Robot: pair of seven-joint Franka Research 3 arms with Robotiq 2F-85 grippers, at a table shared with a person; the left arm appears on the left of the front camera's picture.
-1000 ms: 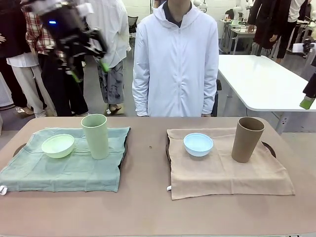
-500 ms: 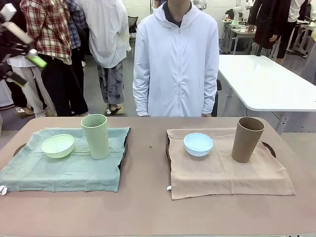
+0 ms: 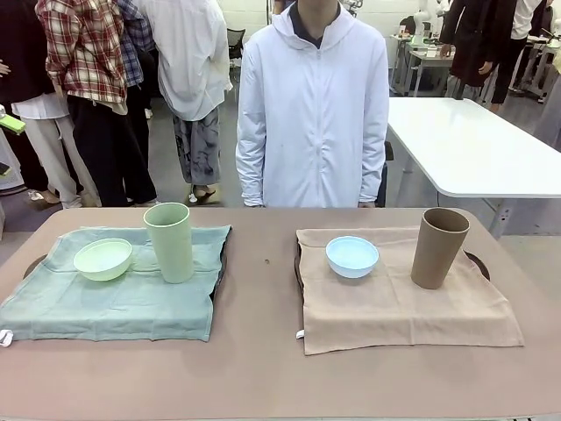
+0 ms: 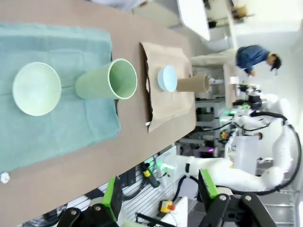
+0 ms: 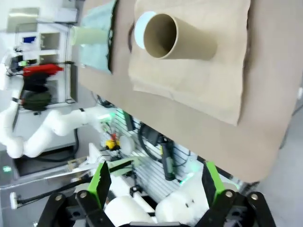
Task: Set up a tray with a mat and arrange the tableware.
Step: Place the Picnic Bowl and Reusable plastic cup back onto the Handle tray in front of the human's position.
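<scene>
We find both arms drawn up and away from the worktop, which we judge leaves the finished arrangement clear. The left gripper hangs high with its jaws released and nothing between the green pads; the right gripper likewise stands with jaws spread wide and empty. Nearest on the worktop lie two cloths serving as mats: a green mat on the robot's left and a tan mat on its right, each draped over a dark tray whose rim peeks out at the mat's edges. The mats overhang the trays, presumably so the dishes sit on cloth rather than on bare tray. On the green mat the pale green bowl rests upright, with the tall green cup standing just beside it toward the middle. On the tan mat the light blue bowl sits near the far inner corner and the brown cup stands upright, apart from it, toward the outer edge. Each mat holds a bowl and a cup, so we judge the layout complete or nearly so. A person in a white jacket stands at the far side, hands out of sight. We read no brands, labels or writing on any item.
</scene>
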